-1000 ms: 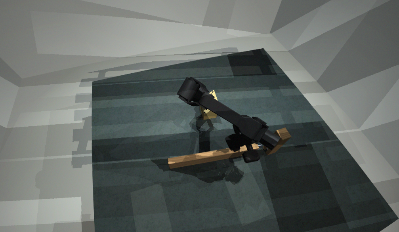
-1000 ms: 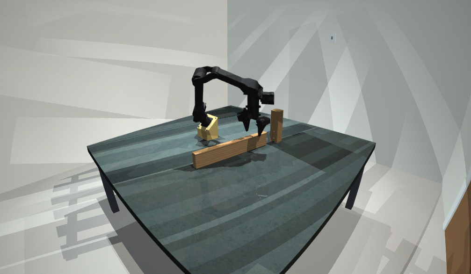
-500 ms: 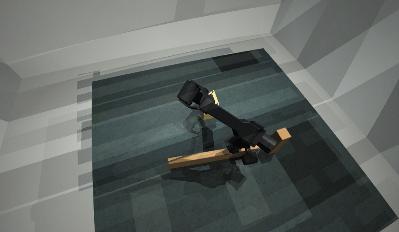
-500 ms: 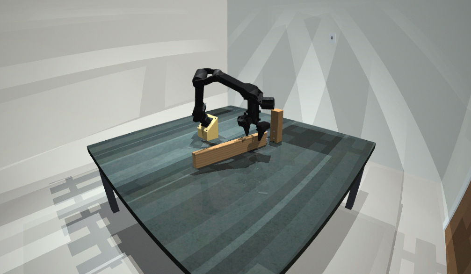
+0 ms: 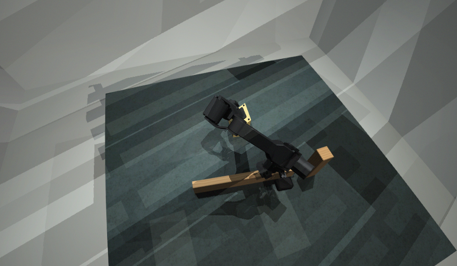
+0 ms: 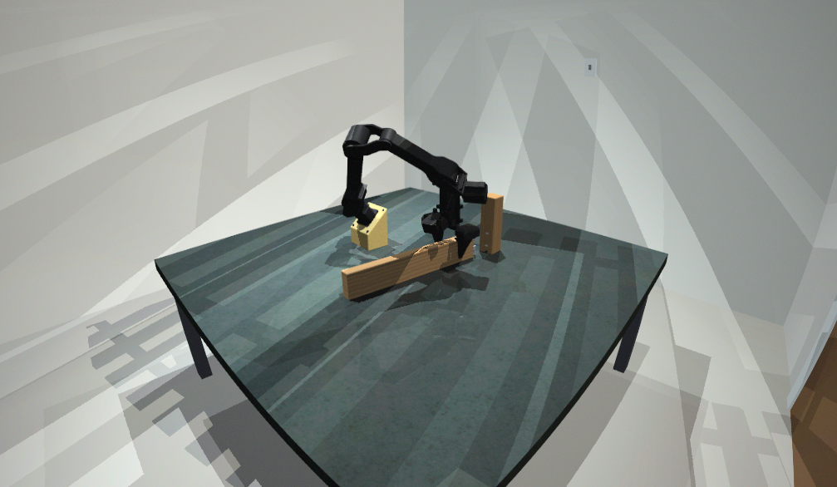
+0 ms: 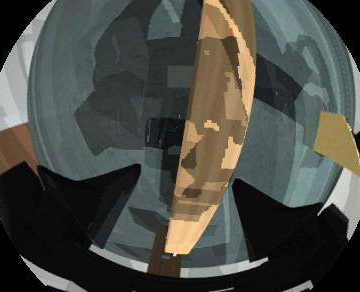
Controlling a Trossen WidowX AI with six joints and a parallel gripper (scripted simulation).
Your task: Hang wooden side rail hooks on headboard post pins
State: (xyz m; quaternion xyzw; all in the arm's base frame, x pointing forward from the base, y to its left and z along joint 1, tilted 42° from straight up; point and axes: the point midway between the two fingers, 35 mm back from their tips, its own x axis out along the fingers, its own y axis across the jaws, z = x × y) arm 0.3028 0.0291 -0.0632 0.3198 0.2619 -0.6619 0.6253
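Top view: my gripper (image 5: pixel 277 178) straddles the side rail (image 5: pixel 223 183), with the headboard post (image 5: pixel 321 160) at 3 o'clock. Exterior view: the rail lies on edge on the table (image 6: pixel 409 375). Wrist view: fingers spread wide, empty. I judge this the pre-grasp; next, close.

We see the wooden side rail (image 6: pixel 403 268) lying on edge on the table, its post-side end between our wide-open jaws; the headboard post (image 6: pixel 492 222) stands upright just beyond them.
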